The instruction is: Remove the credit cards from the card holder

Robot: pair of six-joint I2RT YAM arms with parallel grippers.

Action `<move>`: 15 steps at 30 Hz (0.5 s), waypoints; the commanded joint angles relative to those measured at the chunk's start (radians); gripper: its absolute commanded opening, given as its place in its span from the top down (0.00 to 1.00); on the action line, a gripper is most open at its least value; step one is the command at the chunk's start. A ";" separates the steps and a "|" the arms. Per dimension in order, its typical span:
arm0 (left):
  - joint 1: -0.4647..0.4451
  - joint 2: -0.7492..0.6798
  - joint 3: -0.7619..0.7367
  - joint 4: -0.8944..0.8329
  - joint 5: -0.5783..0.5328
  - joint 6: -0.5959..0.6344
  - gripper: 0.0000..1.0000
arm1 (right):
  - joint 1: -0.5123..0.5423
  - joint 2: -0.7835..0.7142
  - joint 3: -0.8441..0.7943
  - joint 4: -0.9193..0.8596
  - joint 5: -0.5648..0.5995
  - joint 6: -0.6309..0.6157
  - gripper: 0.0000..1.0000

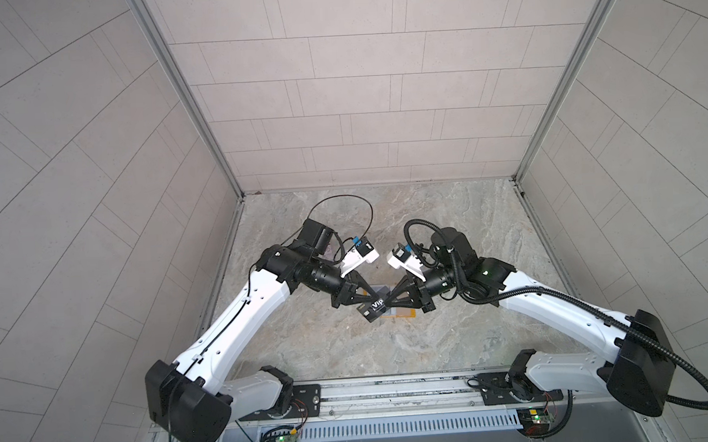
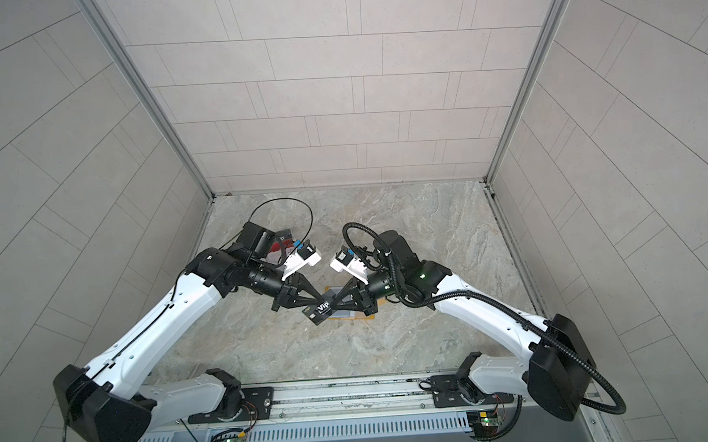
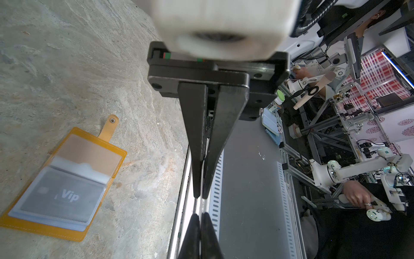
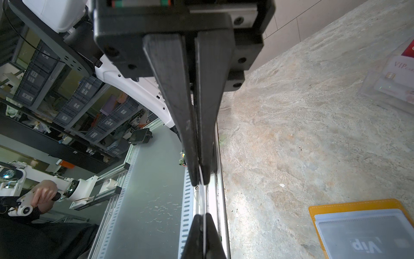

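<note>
Work surface: marble-patterned slab [image 1: 448, 233], grey-beige veining, a few small specks on it.
Enclosure: pale tiled panels [image 1: 337, 85] at back and both sides.
Frame: aluminium posts [image 1: 188, 97] at both back corners.
Front edge: slotted grey cable duct [image 1: 396, 427] just beside a metal rail [image 1: 394, 388].
Display item: clear tiered stand [image 4: 380, 96] on the slab, edge of right wrist view.
Beyond the cell: shelving with grey crates [image 4: 74, 105]; red-and-white checked panel [image 3: 378, 74].

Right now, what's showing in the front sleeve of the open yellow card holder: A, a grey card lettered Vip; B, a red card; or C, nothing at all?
A: in the left wrist view the card holder lies open on the table, and a grey card lettered Vip shows through its clear plastic.
</note>
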 commanded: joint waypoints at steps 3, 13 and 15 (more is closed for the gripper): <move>-0.003 -0.030 0.021 0.019 -0.155 -0.033 1.00 | -0.011 -0.010 0.004 -0.013 0.091 -0.048 0.57; 0.075 -0.036 0.094 0.014 -0.511 0.152 1.00 | -0.037 -0.121 -0.056 -0.150 0.388 -0.111 0.29; 0.110 -0.023 0.102 0.004 -0.559 0.227 1.00 | -0.037 -0.145 -0.077 -0.150 0.472 -0.107 0.27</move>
